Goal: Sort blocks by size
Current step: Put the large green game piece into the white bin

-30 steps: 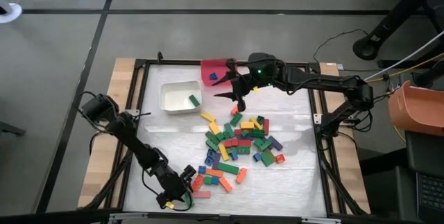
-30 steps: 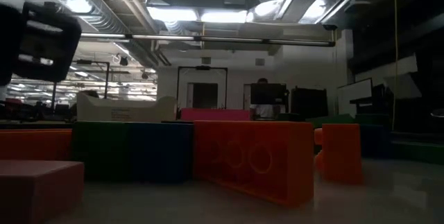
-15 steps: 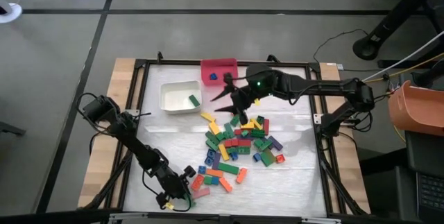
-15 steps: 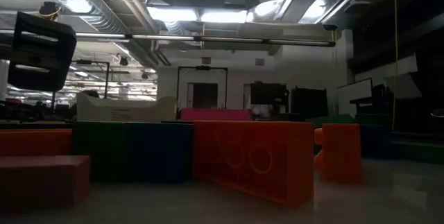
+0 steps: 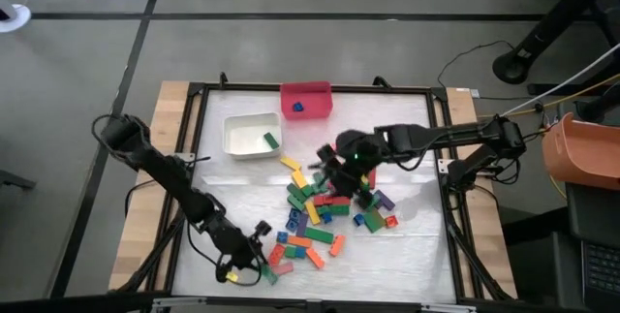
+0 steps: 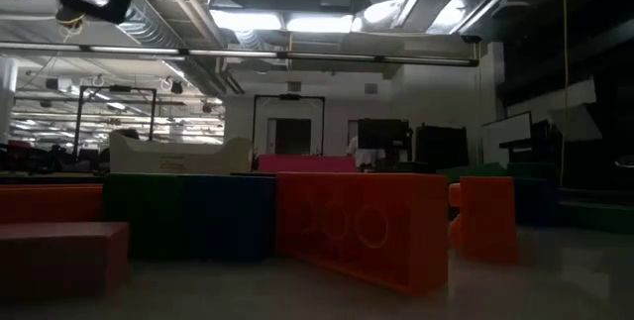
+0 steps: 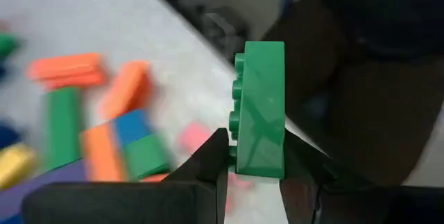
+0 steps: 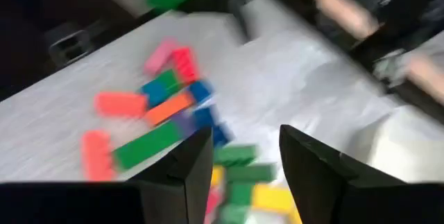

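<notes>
My left claw (image 7: pixel 253 172) is clamped on a green block (image 7: pixel 261 109), lifted just off the near-left edge of the pile (image 5: pixel 325 206) so I can bin it. My right claw (image 8: pixel 243 158), fingers apart and empty, hovers over the pile's far side to choose another.

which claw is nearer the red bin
Right. The right claw hangs over the block pile's far side, near the red bin; the left claw is at the table's near edge, beyond the pile.
</notes>
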You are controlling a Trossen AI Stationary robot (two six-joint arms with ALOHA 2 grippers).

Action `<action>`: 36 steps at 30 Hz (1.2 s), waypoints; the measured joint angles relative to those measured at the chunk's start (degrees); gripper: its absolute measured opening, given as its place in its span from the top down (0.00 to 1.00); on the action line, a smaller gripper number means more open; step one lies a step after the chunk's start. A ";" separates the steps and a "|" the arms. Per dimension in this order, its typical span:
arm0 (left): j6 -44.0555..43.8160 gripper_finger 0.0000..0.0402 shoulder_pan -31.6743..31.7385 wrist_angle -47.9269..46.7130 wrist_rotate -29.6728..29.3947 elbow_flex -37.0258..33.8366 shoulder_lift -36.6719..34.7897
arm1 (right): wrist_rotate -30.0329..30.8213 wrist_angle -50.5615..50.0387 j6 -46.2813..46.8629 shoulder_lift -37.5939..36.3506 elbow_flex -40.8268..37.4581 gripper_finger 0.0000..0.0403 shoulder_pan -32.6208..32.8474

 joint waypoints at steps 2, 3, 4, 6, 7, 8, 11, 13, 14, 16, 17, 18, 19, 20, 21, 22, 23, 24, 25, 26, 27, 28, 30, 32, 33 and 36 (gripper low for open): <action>0.43 0.81 1.32 -4.93 -3.28 0.00 -3.24 | 0.72 -3.76 -0.02 0.02 0.00 0.59 1.76; 0.92 0.81 2.08 -7.78 -5.18 0.00 -5.04 | 1.72 -5.41 -0.05 0.02 -0.02 0.59 2.71; 1.27 0.81 2.84 -10.71 -7.33 0.00 -6.81 | 2.66 -7.02 -0.05 0.02 -0.02 0.59 3.62; 2.53 0.80 4.63 -16.67 -12.15 0.00 -10.34 | 4.57 -9.43 -0.05 0.04 -0.04 0.59 5.54; 3.00 0.80 5.64 -19.54 -14.74 0.00 -12.13 | 5.28 -10.10 -0.09 0.04 -0.10 0.59 6.41; 3.63 0.80 6.73 -22.25 -17.25 0.00 -13.77 | 5.86 -10.18 -0.05 0.04 -0.34 0.59 7.35; 5.84 0.80 10.75 -30.36 -24.23 0.02 -18.46 | 6.31 -9.89 -0.08 0.06 -1.92 0.59 9.75; 5.84 0.81 13.93 -34.60 -28.10 0.02 -20.86 | 6.70 -8.33 -0.07 0.07 -3.46 0.59 11.23; 5.61 0.81 15.60 -36.26 -29.79 0.02 -21.99 | 7.00 -7.03 -0.07 0.07 -4.43 0.59 11.89; 5.40 0.79 19.28 -38.97 -32.92 0.02 -23.39 | 7.86 -4.79 -0.07 0.07 -6.42 0.59 13.07; 5.44 0.79 21.20 -40.04 -34.09 0.02 -23.83 | 8.40 -3.82 -0.08 0.09 -7.37 0.59 13.56; 5.45 0.78 23.15 -41.04 -35.35 0.02 -24.06 | 8.81 -2.89 -0.08 0.09 -8.14 0.59 13.97; 5.41 0.78 25.27 -41.76 -36.33 0.02 -24.14 | 9.32 -1.73 -0.08 0.09 -8.89 0.59 14.42; 5.28 0.78 27.37 -42.16 -36.96 0.02 -24.14 | 9.76 -0.52 -0.08 0.09 -9.77 0.59 14.77; 5.26 0.78 29.50 -42.43 -37.15 0.02 -24.12 | 9.93 0.35 -0.08 0.09 -10.62 0.59 15.15; 5.25 0.78 31.55 -42.70 -37.21 0.02 -23.89 | 10.23 1.00 -0.07 0.09 -11.40 0.59 15.50; 5.24 0.78 33.62 -42.81 -37.24 0.02 -23.70 | 10.23 1.86 -0.08 0.11 -12.12 0.59 15.84; 5.23 0.78 35.42 -42.83 -37.20 0.02 -23.57 | 10.24 3.23 -0.07 0.11 -12.78 0.59 16.13; 5.24 0.78 37.08 -42.75 -37.16 0.02 -23.47 | 10.20 4.91 -0.06 0.11 -13.55 0.59 16.39; 5.23 0.77 38.65 -42.43 -37.06 0.02 -23.33 | 10.22 6.41 -0.06 0.09 -14.47 0.59 16.64; 5.06 0.77 40.03 -42.13 -36.98 0.02 -23.29 | 10.22 7.60 -0.06 0.11 -15.26 0.59 16.94; 4.43 0.76 41.25 -42.21 -36.94 0.02 -23.22 | 10.22 8.60 -0.06 0.13 -16.03 0.59 16.98; 1.95 0.73 43.16 -42.21 -36.76 0.02 -23.20 | 10.22 11.24 -0.06 0.13 -17.28 0.59 17.42; -0.91 0.70 44.65 -42.27 -35.80 0.02 -23.20 | 10.21 12.91 -0.06 0.13 -18.63 0.59 17.61; -2.03 0.68 45.21 -42.33 -35.08 0.02 -23.20 | 10.20 13.30 -0.06 0.13 -19.22 0.59 17.63; -3.64 0.63 46.56 -42.33 -32.54 0.02 -23.20 | 10.20 15.64 0.17 0.14 -20.70 0.59 17.67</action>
